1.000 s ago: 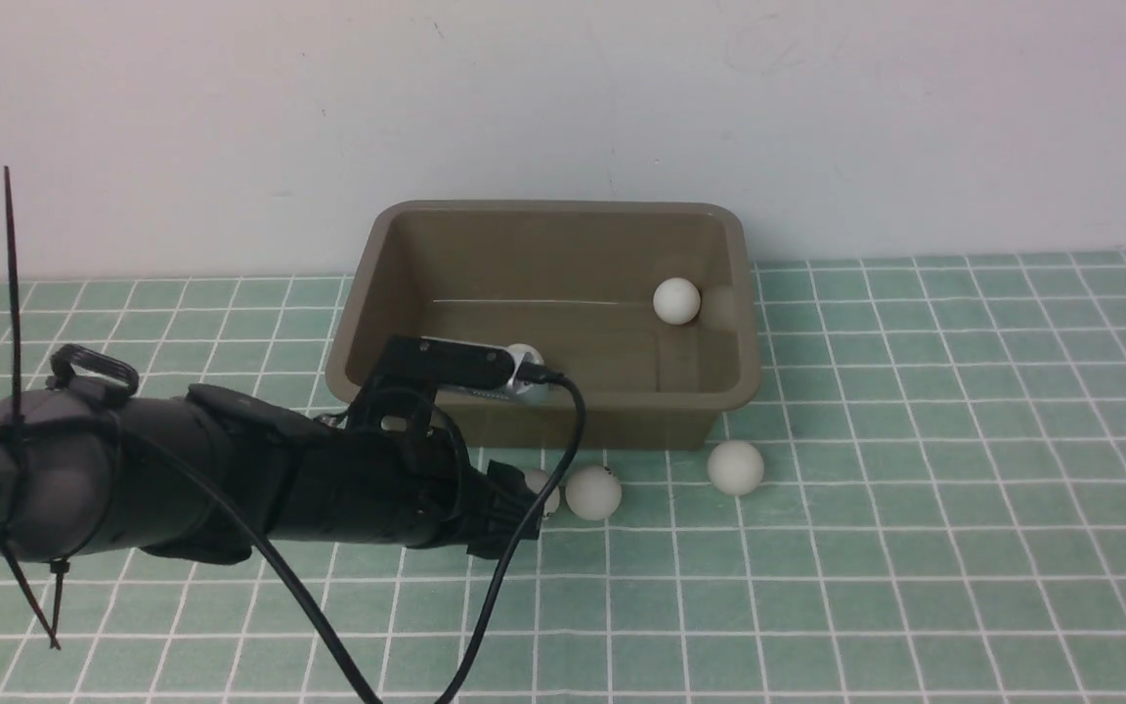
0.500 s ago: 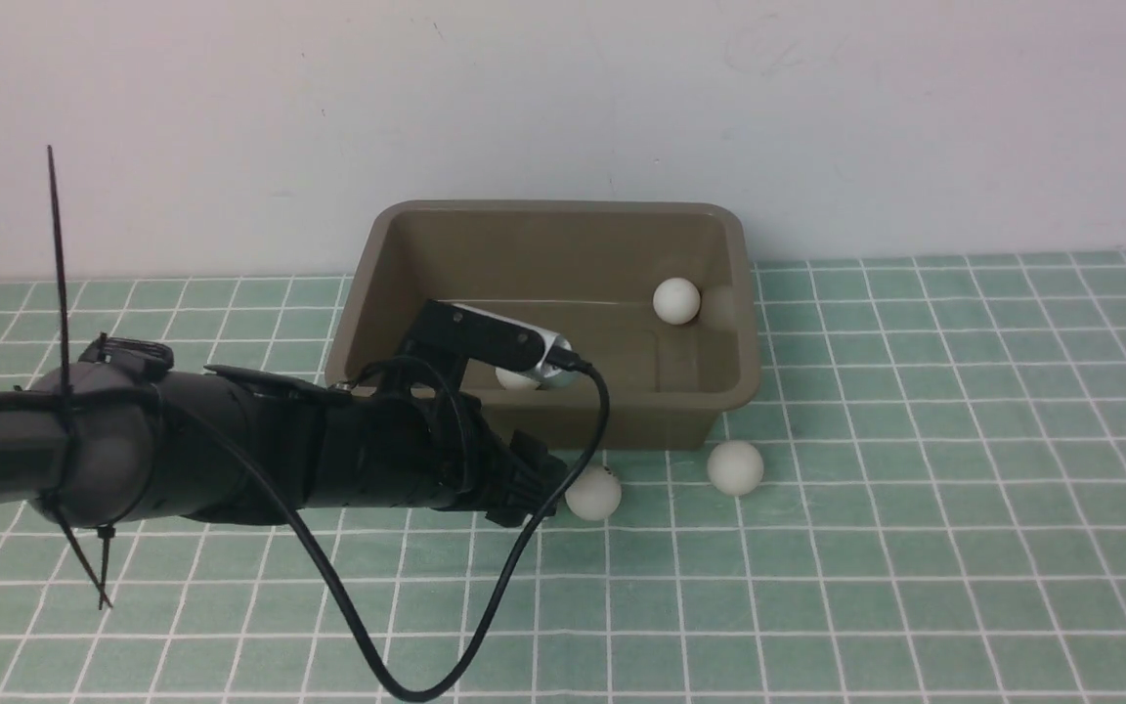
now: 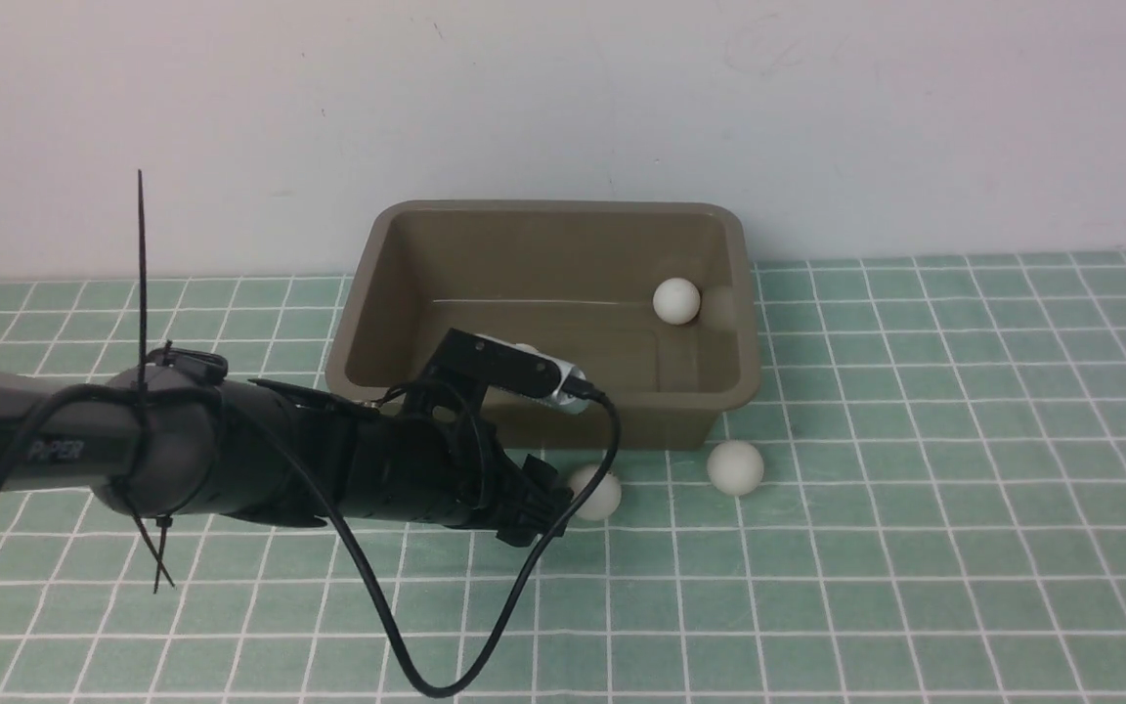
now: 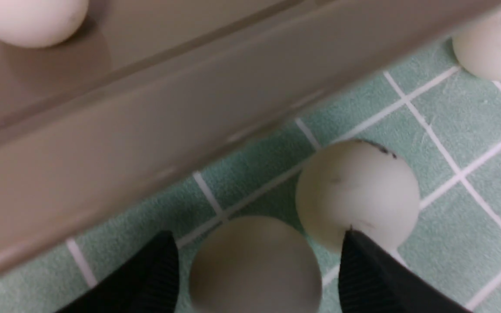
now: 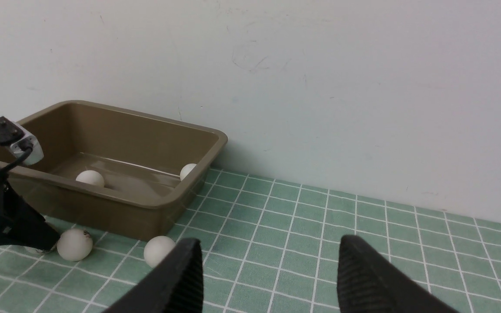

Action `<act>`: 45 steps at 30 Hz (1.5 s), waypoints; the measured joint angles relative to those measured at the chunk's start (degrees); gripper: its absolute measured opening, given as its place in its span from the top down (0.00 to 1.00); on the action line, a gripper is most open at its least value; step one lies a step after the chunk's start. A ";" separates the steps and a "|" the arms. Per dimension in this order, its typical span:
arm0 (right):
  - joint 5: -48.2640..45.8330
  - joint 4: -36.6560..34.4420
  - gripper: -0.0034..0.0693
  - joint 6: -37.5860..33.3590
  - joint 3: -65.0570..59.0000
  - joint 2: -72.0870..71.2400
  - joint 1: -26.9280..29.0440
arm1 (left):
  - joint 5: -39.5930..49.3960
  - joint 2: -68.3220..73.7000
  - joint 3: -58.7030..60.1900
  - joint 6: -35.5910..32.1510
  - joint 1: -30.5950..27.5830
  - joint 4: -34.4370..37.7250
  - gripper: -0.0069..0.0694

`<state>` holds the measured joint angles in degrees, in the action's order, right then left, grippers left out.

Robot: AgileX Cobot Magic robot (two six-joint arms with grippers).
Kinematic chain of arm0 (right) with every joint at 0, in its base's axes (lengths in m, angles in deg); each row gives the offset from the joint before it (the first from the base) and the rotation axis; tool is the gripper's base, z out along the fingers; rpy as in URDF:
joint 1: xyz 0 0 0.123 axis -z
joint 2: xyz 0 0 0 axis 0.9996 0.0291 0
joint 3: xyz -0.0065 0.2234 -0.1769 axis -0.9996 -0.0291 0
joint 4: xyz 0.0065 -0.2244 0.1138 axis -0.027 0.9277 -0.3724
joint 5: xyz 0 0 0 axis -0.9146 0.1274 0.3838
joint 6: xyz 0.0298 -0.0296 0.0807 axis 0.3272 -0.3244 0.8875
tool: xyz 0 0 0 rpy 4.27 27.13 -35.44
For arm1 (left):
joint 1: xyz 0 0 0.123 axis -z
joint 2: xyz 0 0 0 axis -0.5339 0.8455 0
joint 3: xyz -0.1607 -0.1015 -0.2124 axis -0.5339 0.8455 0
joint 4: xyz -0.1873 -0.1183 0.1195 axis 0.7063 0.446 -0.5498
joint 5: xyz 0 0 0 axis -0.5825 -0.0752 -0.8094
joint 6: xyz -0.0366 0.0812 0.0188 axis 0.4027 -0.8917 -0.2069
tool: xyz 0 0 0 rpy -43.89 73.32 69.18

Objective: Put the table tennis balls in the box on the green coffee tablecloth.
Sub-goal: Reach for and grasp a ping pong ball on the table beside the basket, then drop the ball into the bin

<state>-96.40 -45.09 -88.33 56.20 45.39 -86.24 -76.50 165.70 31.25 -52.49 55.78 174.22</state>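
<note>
The olive-brown box stands on the green coffee tablecloth against the wall. Two table tennis balls lie inside it: one at the right, one mostly hidden behind my left wrist camera. My left gripper is low on the cloth before the box's front wall. It is open, and its fingers straddle a white ball without touching it. A marked ball sits just beyond one fingertip, and another ball lies further right. My right gripper hangs open and empty above the cloth.
A pale wall runs right behind the box. My left arm's black cable loops down over the cloth in front of the arm. Bare cloth stretches right of the box.
My left arm has swung forward and right, bringing its fingers around the nearest ball, which the gripper now hides in the front view. The other balls have not moved.
</note>
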 joint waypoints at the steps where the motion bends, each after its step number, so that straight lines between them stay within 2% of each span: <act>1: 0.00 0.00 0.42 -0.05 0.00 0.00 0.00 | 0.00 0.19 -0.19 -0.16 0.00 0.00 0.32; 4: 0.06 0.00 0.42 -0.05 0.00 0.00 0.00 | -0.05 0.79 -0.50 -0.33 0.00 0.04 0.37; 5: 0.06 0.00 0.42 -0.05 0.00 0.00 0.00 | -0.11 0.99 -0.50 -0.33 0.00 0.04 0.43; 6: 0.06 0.00 0.42 -0.05 0.00 0.00 0.00 | -0.11 1.04 -0.56 -0.33 0.00 0.04 0.45; 12: 0.06 0.00 0.42 -0.05 0.00 0.00 0.00 | 1.15 -1.66 0.59 -0.33 0.00 0.04 0.45; 15: 0.06 0.18 0.42 -0.05 0.00 0.00 0.00 | 5.75 -6.67 2.92 1.04 0.00 0.04 0.45; 19: 0.06 0.51 0.42 -0.05 0.00 0.00 0.00 | 16.67 -13.96 4.78 5.91 0.00 -2.00 0.45; 21: 0.06 0.78 0.42 -0.05 0.00 0.00 0.00 | 21.48 -15.99 4.47 4.81 0.00 -1.93 0.45; 25: 0.06 1.24 0.42 -0.05 0.00 0.00 0.00 | 24.02 -16.91 3.21 0.42 0.00 -1.70 0.45; 29: 0.11 1.51 0.42 -0.05 0.00 0.00 0.00 | 22.59 -16.61 0.36 -7.21 0.00 -1.66 0.45; 32: 0.11 1.58 0.42 -0.05 0.00 0.00 0.00 | 16.25 -14.62 -3.46 -14.58 0.00 -1.52 0.45; 34: 0.11 1.58 0.42 -0.05 0.00 0.00 0.00 | 13.13 -13.16 -5.53 -16.89 0.00 -1.43 0.45; 39: 0.11 1.59 0.42 -0.05 0.00 0.00 0.00 | 4.25 -7.44 -11.70 -20.80 -0.66 -0.96 0.45; 45: 0.00 1.76 0.42 -0.05 0.00 0.00 0.00 | 3.18 1.85 -20.12 -20.06 -4.48 -0.55 0.44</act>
<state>-96.41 -43.33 -88.38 56.20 45.39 -86.24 -73.33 167.55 11.13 -72.55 51.30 173.67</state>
